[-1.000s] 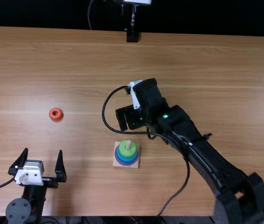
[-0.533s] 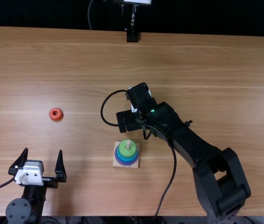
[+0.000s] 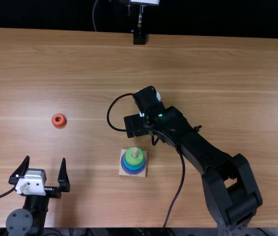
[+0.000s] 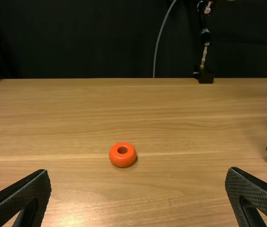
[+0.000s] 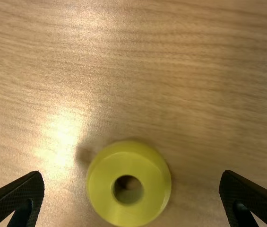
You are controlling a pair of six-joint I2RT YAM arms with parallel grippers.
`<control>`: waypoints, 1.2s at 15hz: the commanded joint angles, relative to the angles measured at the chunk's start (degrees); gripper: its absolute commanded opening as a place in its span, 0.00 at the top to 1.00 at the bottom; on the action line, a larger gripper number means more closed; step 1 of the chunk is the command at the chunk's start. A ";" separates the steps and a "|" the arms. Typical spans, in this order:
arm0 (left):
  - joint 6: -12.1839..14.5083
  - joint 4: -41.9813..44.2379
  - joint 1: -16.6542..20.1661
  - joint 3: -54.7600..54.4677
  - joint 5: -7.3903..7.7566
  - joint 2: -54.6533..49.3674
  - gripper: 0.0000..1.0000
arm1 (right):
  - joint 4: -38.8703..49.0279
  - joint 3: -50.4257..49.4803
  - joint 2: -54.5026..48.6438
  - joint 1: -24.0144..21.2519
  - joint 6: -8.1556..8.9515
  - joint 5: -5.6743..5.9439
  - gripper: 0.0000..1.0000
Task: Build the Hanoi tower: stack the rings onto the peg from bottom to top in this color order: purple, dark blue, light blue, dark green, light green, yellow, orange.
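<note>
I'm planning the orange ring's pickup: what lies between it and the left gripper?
In the top view, only bare tabletop lies between the left gripper and the orange ring.

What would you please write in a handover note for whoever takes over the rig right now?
Left gripper: open, empty.
Right gripper: open over the yellow ring, not gripping it.
Orange ring: on the table, beyond the left gripper.
Done: peg stacked from purple ring up to light green ring.
Left: yellow, then orange.
</note>
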 commanded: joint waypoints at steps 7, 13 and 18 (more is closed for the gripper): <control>0.69 -0.24 0.56 -1.85 0.43 -0.69 0.00 | 0.03 3.88 2.52 -0.67 0.22 0.89 0.00; 0.69 -0.24 0.56 -1.85 0.43 -0.69 0.00 | -0.92 5.02 4.45 -0.58 0.12 1.10 0.00; 0.69 -0.24 0.56 -1.85 0.53 -0.69 0.00 | -1.13 4.58 4.72 -0.49 0.01 1.10 0.00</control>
